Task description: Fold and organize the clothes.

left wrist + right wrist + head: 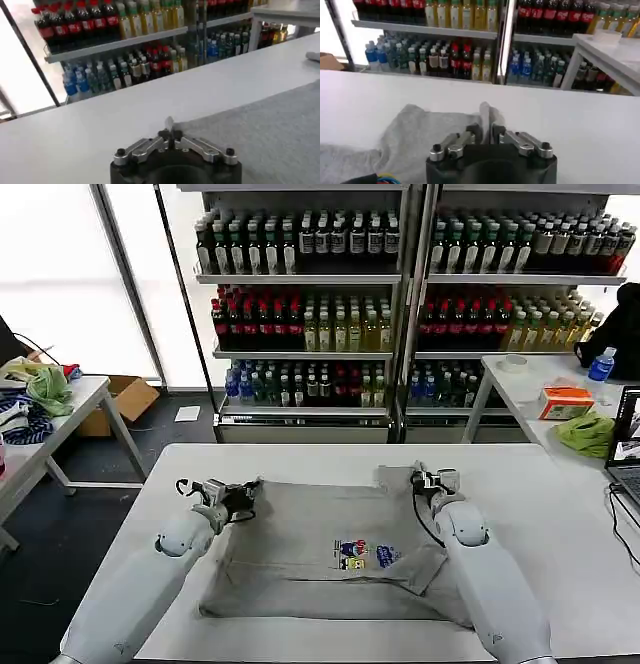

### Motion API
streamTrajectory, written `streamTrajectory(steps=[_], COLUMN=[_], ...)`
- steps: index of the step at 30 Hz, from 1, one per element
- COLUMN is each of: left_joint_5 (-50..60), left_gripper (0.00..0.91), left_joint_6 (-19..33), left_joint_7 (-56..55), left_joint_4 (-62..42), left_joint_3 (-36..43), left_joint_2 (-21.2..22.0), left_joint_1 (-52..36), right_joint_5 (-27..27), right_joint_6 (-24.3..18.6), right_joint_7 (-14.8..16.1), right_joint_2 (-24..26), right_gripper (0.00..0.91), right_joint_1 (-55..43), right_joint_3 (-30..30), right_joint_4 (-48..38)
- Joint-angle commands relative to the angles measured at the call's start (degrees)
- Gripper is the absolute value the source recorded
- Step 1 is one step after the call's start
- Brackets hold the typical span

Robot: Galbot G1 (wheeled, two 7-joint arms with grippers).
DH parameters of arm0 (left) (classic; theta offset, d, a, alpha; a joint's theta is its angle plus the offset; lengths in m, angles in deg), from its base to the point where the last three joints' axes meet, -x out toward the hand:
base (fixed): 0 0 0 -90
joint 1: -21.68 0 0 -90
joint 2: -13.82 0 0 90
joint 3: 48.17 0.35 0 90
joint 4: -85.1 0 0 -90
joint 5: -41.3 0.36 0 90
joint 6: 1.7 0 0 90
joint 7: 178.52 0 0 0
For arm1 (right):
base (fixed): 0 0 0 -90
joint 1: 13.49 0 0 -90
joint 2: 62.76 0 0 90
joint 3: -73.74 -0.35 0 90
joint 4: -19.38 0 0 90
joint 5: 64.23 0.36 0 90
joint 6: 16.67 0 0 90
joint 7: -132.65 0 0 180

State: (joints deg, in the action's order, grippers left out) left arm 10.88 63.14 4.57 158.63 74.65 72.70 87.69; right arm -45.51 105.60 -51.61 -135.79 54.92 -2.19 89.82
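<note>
You have a wide white table (pixel 560 514) in front of you. Behind it stand tall shelves (pixel 300 279) full of drink bottles. Another white table (pixel 530 389) stands on the far right with a bright green cloth (pixel 588 432) and an orange box (pixel 566 401). On the far left is a side table (pixel 70 409) with a second green cloth (pixel 48 389).

The grey T-shirt (pixel 300 534) lies flat in the middle of your table, with its little coloured print (pixel 362 554) facing up.

Your left gripper (pixel 243 496) is at the shirt's far left corner, its fingers pinched shut on the cloth. Your right gripper (pixel 432 480) is at the far right corner, by the sleeve.

From the head you see the whole shirt. The right wrist view shows up close that the right gripper (pixel 487 131) has its fingers (pixel 484 117) closed on a raised fold of grey cloth.
</note>
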Motion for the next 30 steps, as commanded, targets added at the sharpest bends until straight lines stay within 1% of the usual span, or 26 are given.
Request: streamTrajectory(steps=[1, 4, 9, 14, 21, 25, 30], left_joint_5=[-0.6, -1.2, -1.9, -2.4, -2.2, -1.4, 0.0], left_gripper=[0.0, 0.0, 0.0, 0.0, 0.0, 0.0, 0.0], left_joint_6=[0.0, 0.6, 2.2, 2.7, 3.2, 3.2, 3.3], left_joint_7=[-1.1, -1.5, -1.9, -2.5, -2.3, -2.1, -1.6], left_joint_4=[2.7, 4.9, 7.7, 11.5, 15.7, 18.2, 22.7], left_joint_3=[-1.3, -2.3, -4.2, -6.3, -8.5, -9.8, -12.6], left_joint_2=[-0.7, -1.3, -1.0, -1.4, -2.8, -3.6, -4.5], left_joint_1=[0.7, 1.5, 2.2, 3.5, 6.7, 9.8, 15.5], right_joint_5=[2.3, 3.2, 2.9, 3.6, 3.1, 2.6, 2.1], right_joint_6=[0.4, 0.2, -0.6, -0.4, -0.3, -0.1, -0.4], right_joint_7=[-1.4, -1.6, -1.4, -1.6, -1.6, -1.3, -0.5], right_joint_2=[-0.3, -0.1, 0.4, 1.3, 1.9, 2.3, 3.0], right_gripper=[0.0, 0.0, 0.0, 0.0, 0.0, 0.0, 0.0], right_joint_1=[0.5, 0.8, 1.6, 3.2, 6.2, 9.2, 15.9], right_joint_3=[-0.7, -1.3, -2.0, -2.7, -3.8, -4.6, -6.2], right_joint_4=[3.4, 5.3, 9.5, 17.0, 23.7, 27.6, 33.8])
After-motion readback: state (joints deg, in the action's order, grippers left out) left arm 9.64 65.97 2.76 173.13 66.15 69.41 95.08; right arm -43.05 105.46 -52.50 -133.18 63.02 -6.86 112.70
